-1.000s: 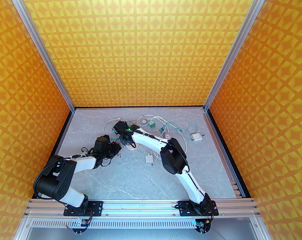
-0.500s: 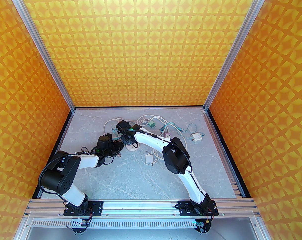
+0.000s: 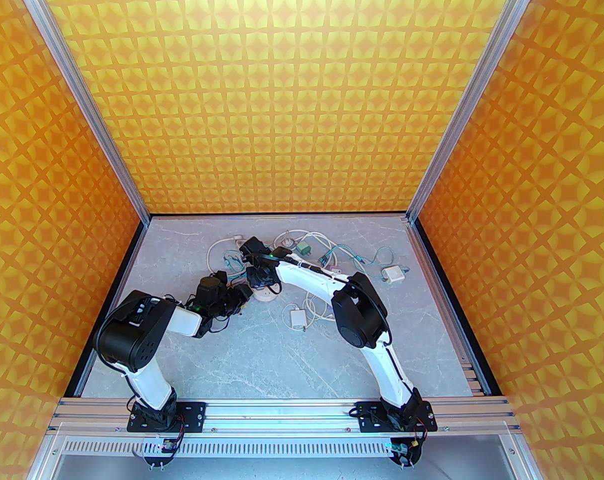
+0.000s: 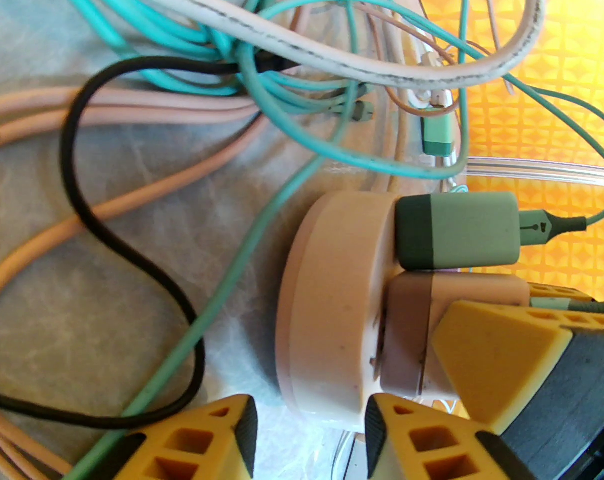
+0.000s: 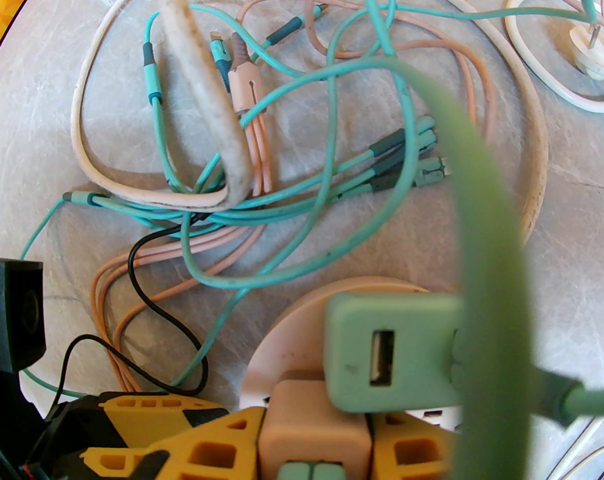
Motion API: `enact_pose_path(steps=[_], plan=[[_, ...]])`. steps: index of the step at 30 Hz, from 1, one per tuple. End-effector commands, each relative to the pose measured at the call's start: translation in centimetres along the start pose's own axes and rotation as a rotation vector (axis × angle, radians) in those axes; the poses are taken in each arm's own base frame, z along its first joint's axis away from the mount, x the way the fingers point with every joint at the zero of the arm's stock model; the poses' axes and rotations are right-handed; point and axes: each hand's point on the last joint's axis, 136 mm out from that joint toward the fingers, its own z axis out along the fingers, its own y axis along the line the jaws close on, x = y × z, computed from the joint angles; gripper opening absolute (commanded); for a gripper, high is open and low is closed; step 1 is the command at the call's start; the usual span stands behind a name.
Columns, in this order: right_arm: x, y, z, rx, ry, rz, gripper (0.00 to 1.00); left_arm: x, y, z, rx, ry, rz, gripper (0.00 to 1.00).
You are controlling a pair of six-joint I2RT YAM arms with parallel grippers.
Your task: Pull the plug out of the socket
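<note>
The socket (image 4: 332,308) is a round pink puck lying on the table, also seen from above as the socket (image 3: 265,295). Two plugs sit in it: a pink plug (image 5: 314,448) and a green plug (image 5: 397,348) with a green cable. My right gripper (image 5: 316,428) is shut on the pink plug (image 4: 412,338), a yellow finger pressed to each side. My left gripper (image 4: 311,428) is open just left of the socket, its fingertips (image 4: 241,428) either side of the puck's near rim. From above, the left gripper (image 3: 244,295) and the right gripper (image 3: 260,280) meet over the socket.
A tangle of teal, pink, white and black cables (image 5: 261,188) lies behind and left of the socket. A white pronged plug (image 5: 594,53) lies at the back, near the middle of the table. Loose adapters (image 3: 297,317) (image 3: 393,274) lie to the right. Orange walls enclose the table.
My left arm has moved slightly right, towards the socket. The right arm has shifted slightly, still gripping the pink plug.
</note>
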Motion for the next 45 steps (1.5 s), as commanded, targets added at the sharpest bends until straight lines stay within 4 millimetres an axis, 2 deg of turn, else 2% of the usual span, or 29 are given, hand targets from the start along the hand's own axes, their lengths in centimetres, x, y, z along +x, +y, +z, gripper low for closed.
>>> enact_pose_path(steps=[1,5,12,17,20,25,27,31,35,40,45], plan=[[-0.2,1.2,-0.9,-0.056,-0.009,0.013,0.28,1.1,0.6,0.8,0.017,0.039,0.001,0.46],[-0.2,1.3,-0.9,-0.063,-0.007,0.014,0.27,1.3,1.3,1.2,-0.011,0.051,0.0,0.49],[0.0,1.5,-0.8,-0.065,-0.003,0.011,0.27,2.1,4.3,1.8,-0.174,0.083,-0.017,0.46],[0.0,1.7,-1.0,-0.073,-0.005,0.014,0.27,2.7,5.7,2.1,-0.294,0.098,0.0,0.45],[-0.1,1.9,-1.4,-0.085,-0.01,0.017,0.27,2.8,6.3,2.3,-0.31,0.101,-0.004,0.46],[-0.2,2.2,-1.9,-0.104,-0.015,0.026,0.27,2.7,5.2,2.4,-0.212,0.071,-0.012,0.39],[-0.2,2.1,-2.0,-0.101,-0.017,0.025,0.27,2.5,4.3,2.1,-0.178,0.062,-0.002,0.24],[-0.3,1.8,-2.0,-0.087,-0.019,0.025,0.27,1.8,1.7,0.9,-0.099,0.025,0.026,0.0],[-0.2,1.7,-1.7,-0.083,-0.018,0.033,0.27,1.3,-1.0,-0.3,-0.033,-0.006,0.036,0.0],[-0.3,1.8,-1.5,-0.106,-0.011,0.061,0.27,0.9,-3.1,-1.2,0.065,-0.05,0.012,0.0],[-0.1,1.8,-1.4,-0.115,-0.006,0.071,0.27,0.7,-3.6,-0.7,0.14,-0.068,-0.032,0.0]])
